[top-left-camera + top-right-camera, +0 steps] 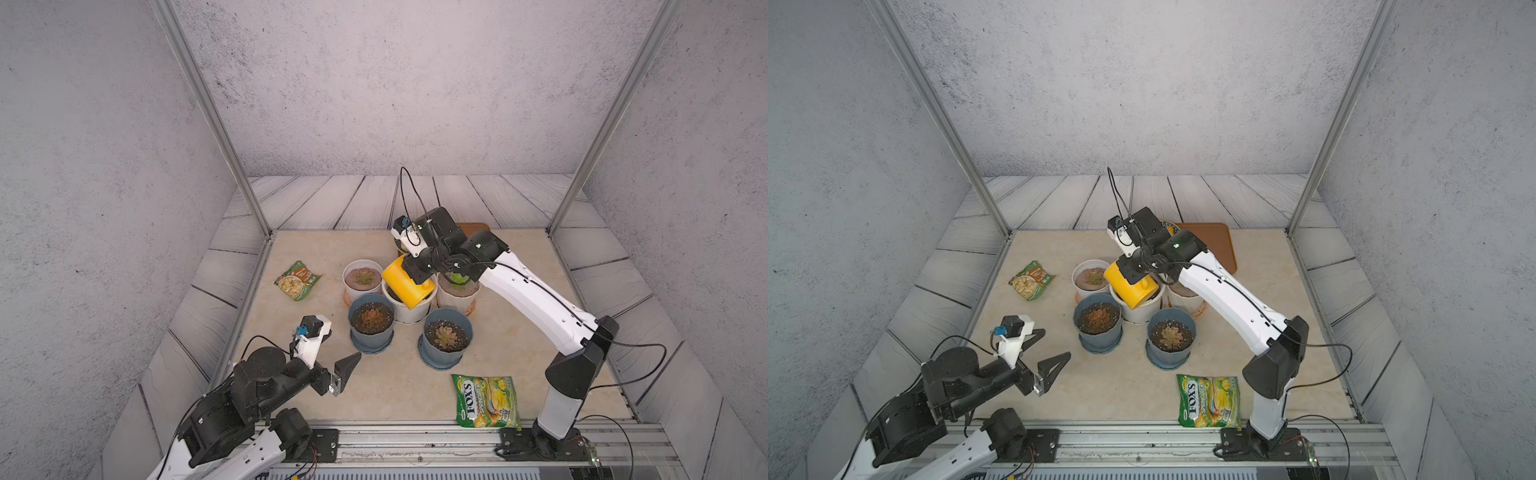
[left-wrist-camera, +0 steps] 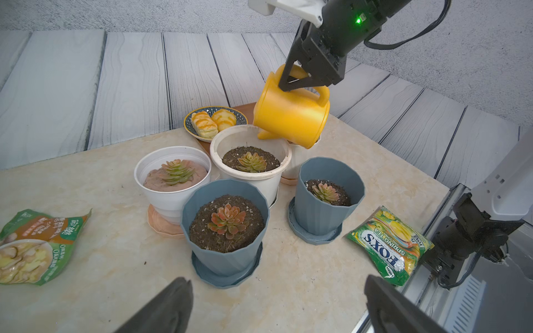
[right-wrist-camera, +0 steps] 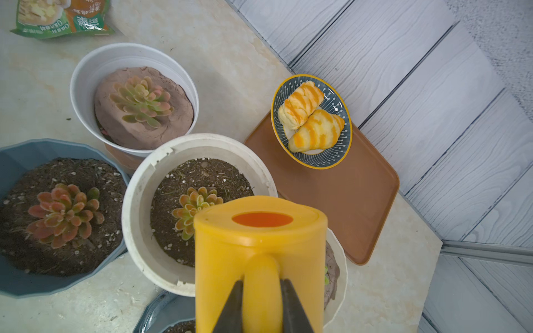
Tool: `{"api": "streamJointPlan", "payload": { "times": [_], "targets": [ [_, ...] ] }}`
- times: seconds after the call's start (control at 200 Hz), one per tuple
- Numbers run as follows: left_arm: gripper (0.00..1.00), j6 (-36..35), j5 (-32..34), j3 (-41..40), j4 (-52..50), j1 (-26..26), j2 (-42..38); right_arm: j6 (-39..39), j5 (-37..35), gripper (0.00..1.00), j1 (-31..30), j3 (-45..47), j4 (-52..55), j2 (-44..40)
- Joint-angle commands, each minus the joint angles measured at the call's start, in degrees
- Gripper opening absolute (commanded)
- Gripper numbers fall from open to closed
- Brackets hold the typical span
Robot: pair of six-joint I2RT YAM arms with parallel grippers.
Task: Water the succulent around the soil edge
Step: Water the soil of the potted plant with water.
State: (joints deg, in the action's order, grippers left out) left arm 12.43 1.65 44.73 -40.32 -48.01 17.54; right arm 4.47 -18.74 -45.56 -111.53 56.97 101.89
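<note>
Left gripper point(image 1: 1055, 343) is seen spread wide with nothing held, hovering over the front left of the desk point(image 1: 1133, 386), well apart from the pots. Further right, the white pot point(image 2: 250, 184) in the middle of the cluster carries the succulent point(image 2: 251, 162) in dark soil point(image 2: 230, 154). The yellow watering can point(image 2: 291, 115) is held tilted above the pot's far rim, with the short spout point(image 2: 266, 134) pointed down at the soil edge. The can is judged to be rigid, smooth plastic, light in itself but made heavier and less steady by any water shifting inside. Its handle point(image 3: 261, 271) is judged the proper place for a hold, and the right gripper point(image 3: 262, 285) is closed narrowly around it there. A swivel on that smooth loop is thought possible as the tilt grows. No stream can be made out, and the fill level cannot be told. In both top views the succulent is covered by the can, and the rear pot point(image 1: 457, 301) to the right is partly hidden by the arm.
</note>
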Motion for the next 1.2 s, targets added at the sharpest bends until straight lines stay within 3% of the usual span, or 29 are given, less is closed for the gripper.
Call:
{"api": "streamJointPlan", "payload": {
  "times": [0.0,0.621,1.191],
  "targets": [
    [0.98,-0.3,-0.52,-0.35,0.02,0.37,0.63,-1.32,0.28,0.0,0.39,0.67,2.48,-4.53],
    [0.98,-0.34,-0.6,-0.35,0.16,0.37,1.38,-4.99,12.36,0.0,0.04,4.12,5.95,-11.93],
    [0.98,-0.3,-0.77,-0.43,0.06,0.37,0.74,-7.02,22.8,0.0,-0.23,3.6,2.61,-10.97]
  ]
}}
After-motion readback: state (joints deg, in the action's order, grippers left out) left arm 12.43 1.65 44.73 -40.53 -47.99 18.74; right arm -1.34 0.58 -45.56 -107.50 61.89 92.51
